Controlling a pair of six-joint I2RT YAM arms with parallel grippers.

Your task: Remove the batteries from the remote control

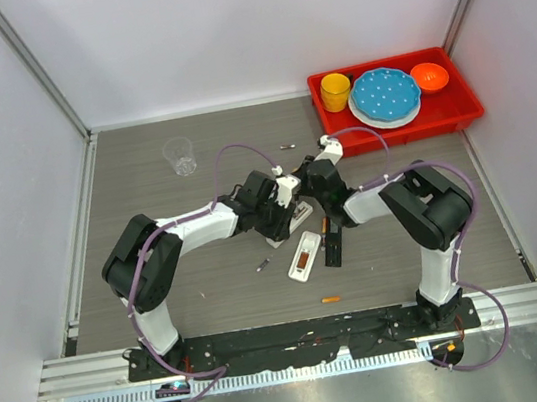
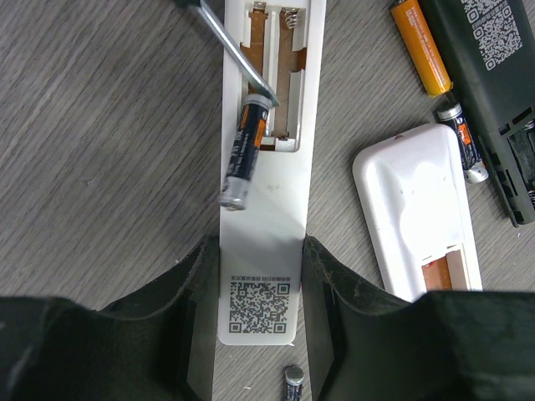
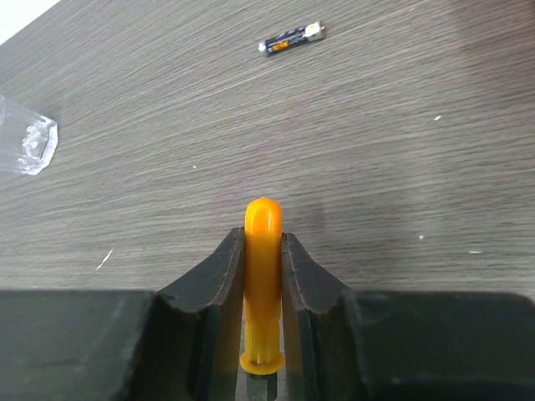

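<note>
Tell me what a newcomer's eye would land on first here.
At mid-table the left gripper clamps a white remote whose battery bay lies open. A dark battery sticks half out of the bay, with a metal tool shaft against its top end. The right gripper is shut on the tool's orange handle. In the far right corner, a red tray holds a blue plate.
</note>
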